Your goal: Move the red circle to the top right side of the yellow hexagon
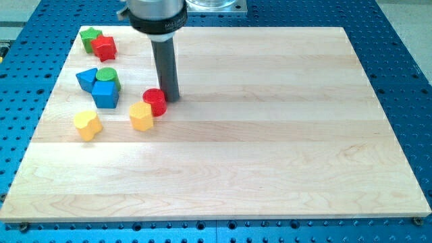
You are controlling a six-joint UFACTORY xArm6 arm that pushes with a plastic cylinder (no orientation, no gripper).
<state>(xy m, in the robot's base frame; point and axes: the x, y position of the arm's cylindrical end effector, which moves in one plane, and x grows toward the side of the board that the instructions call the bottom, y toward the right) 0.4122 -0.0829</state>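
Pale wooden table point(270, 135), spread across nearly the whole view, bedded on a blue perforated base point(405, 81) that showed at every edge. Metal mount plate point(210, 5) cut off at the view's top.

Dark rod point(165, 67), hung from a round silver and black collar near the view's top, came down upright in the left half of the table. Ended in my tip point(170, 99), planted on the wood. Plain rod end only, so no fingers to be apart or together.

Blue cube point(105, 94), well to the view's left of my tip, pressed against a green cylinder point(108, 75) just above it. Blue triangle point(86, 78) touching the cylinder on its left. Red star point(104, 47) and a green block point(90, 37), shape hard to make out, huddled together in the top left corner, apart from the rest.

Red circle point(154, 101), found immediately to the view's left of my tip, touching it or very nearly so; could not tell which. Sat against the top right side of the yellow hexagon point(141, 116), the two in contact. Hexagon thus below and to the left of both circle and tip.

Yellow block point(87, 125), roughly heart-shaped, alone further to the view's left, below the blue cube and clear of everything.
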